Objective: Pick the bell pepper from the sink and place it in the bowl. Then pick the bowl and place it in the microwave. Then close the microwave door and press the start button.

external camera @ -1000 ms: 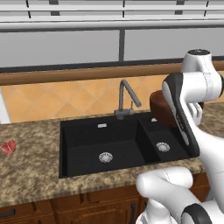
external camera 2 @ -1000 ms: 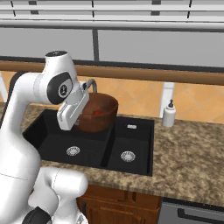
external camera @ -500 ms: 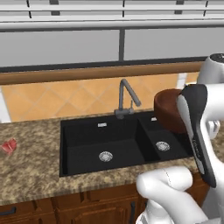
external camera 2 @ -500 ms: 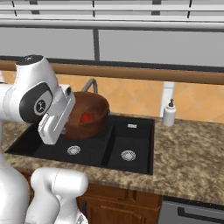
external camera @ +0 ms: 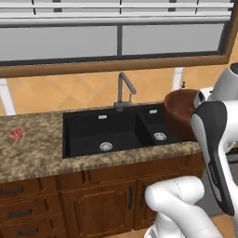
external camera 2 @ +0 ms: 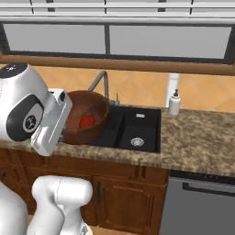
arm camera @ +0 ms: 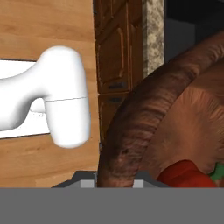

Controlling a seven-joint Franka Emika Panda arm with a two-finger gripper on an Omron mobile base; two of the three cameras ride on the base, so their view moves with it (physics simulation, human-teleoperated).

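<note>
At the far left of the left base view, a small pinkish-red angular object (external camera: 15,134) lies on the speckled granite counter (external camera: 32,151), well apart from the matte black double-basin sink (external camera: 100,132) at centre frame, where the grey bent-neck faucet (external camera: 124,90) rises behind the divider. At the right of that frame, the dark brown bowl (external camera: 182,113) hangs above the counter's right end beside the narrow basin, carried by the white arm. In the right base view the bowl (external camera 2: 87,115) sits at left centre over the sink's edge, tilted toward the camera, with the bright red bell pepper (external camera 2: 86,121) resting inside it; a white soap dispenser (external camera 2: 174,102) stands on the counter at right. In the hand view, the end effector (arm camera: 114,183) is clamped on the bowl's rim at the bottom edge, the pepper (arm camera: 183,175) visible at lower right.
</note>
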